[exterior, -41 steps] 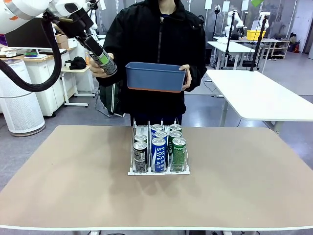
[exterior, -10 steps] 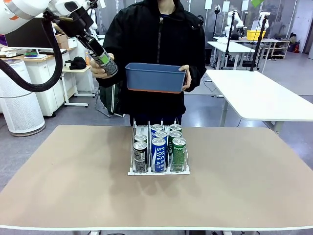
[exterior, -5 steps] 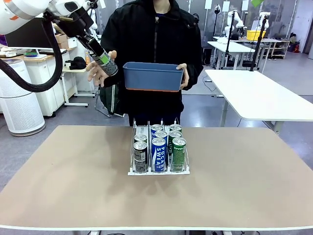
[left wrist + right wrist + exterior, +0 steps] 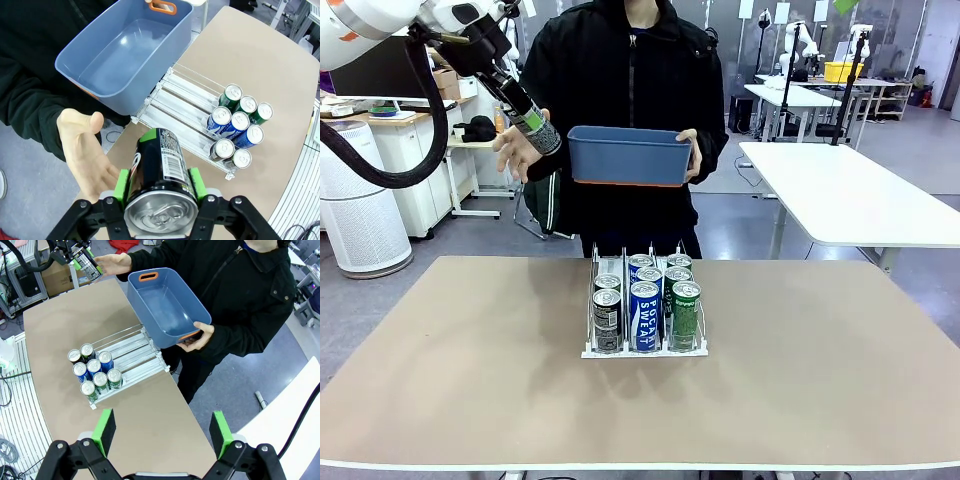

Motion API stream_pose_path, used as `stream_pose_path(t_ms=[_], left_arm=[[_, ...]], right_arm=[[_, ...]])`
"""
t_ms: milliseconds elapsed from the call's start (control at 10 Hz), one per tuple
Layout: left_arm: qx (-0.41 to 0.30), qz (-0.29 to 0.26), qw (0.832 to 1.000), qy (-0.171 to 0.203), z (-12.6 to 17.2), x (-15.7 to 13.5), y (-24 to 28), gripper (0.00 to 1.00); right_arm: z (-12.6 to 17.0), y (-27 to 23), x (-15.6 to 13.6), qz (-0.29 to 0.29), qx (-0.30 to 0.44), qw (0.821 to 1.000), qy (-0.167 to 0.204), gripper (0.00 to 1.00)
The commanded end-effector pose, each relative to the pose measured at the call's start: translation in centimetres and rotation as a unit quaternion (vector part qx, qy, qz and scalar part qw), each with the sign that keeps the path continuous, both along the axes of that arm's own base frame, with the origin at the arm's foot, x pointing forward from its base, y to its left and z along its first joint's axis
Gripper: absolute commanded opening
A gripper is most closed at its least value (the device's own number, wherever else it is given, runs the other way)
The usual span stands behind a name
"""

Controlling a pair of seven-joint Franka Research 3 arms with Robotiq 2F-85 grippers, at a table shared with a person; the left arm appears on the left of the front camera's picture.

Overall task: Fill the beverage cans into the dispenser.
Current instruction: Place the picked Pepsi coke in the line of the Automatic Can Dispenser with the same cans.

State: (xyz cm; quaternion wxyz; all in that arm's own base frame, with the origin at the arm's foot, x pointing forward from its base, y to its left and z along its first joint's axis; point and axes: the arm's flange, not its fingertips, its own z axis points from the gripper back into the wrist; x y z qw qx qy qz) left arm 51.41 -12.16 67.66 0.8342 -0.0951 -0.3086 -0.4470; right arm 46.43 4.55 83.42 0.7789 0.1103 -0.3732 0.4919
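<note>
The slim dark can with the green label and silver top sits clamped between the green pads of the left gripper, one pad pressed on each side of its body, silver top facing the wrist camera and its far end pointing away. It is up in the air, far-left of the table, well above and apart from the clear plastic three-lane dispenser. The person's open hand lies just beside the can, palm spread, likely having just passed it across. Their other hand props up the empty blue rectangular plastic bin, which suggests this is the last can. Eight cans stand in the rack; the left lane, holding two, looks like the spot for it. The right gripper hangs high over the table, jaws wide apart, holding nothing.
</note>
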Motion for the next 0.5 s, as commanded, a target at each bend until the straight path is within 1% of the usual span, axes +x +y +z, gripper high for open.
stream_pose_path(t_ms=[0, 400], left_arm=[[0.002, 0.001, 1.000, -0.003, 0.17, -0.05, 0.21, 0.45], [0.002, 0.001, 1.000, -0.003, 0.17, -0.05, 0.21, 0.45]], right_arm=[[-0.02, 0.00, -0.02, -0.001, -0.006, 1.000, 0.000, 1.00], [-0.02, 0.00, -0.02, -0.001, -0.006, 1.000, 0.000, 1.00]])
